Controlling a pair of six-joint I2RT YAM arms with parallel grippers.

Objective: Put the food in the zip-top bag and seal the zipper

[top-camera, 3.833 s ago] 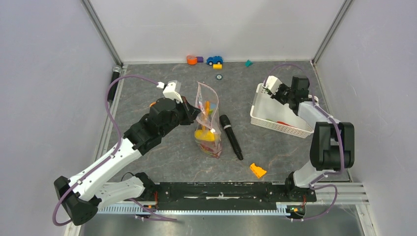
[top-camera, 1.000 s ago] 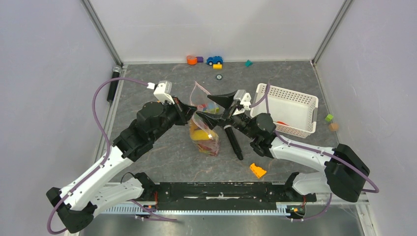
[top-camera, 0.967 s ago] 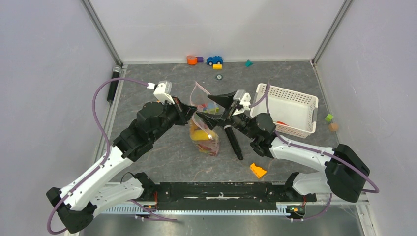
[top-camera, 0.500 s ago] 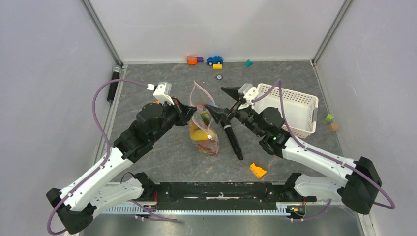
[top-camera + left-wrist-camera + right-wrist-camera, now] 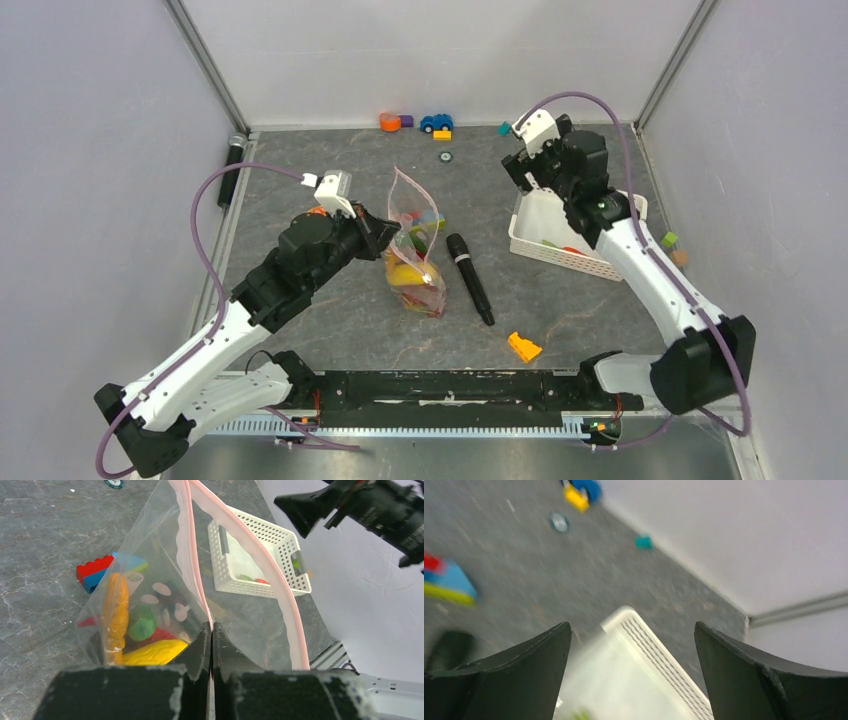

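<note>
The zip-top bag (image 5: 418, 262) stands mid-table with its mouth open; its pink zipper (image 5: 280, 597) curves in two separate strips. My left gripper (image 5: 211, 627) is shut on the bag's near edge by the zipper, holding it up (image 5: 385, 232). Food lies inside the bag: an orange carrot (image 5: 116, 610), a green pepper (image 5: 142, 623), a yellow piece (image 5: 150, 652) and something red beneath. My right gripper (image 5: 631, 625) is open and empty above the far left corner of the white basket (image 5: 659, 650), at the back right (image 5: 528, 172). A red piece (image 5: 572, 250) shows in the basket.
A black microphone (image 5: 470, 278) lies right of the bag, an orange wedge (image 5: 524, 346) nearer the front. A red and blue brick (image 5: 95, 571) sits behind the bag. A toy car (image 5: 436, 122) and small blocks line the back wall. Two small blocks (image 5: 672, 247) lie right of the basket.
My right arm has swung away from the bag's mouth, back and to the right, to above the basket, its jaws opening wider. The left gripper kept its hold on the bag.
</note>
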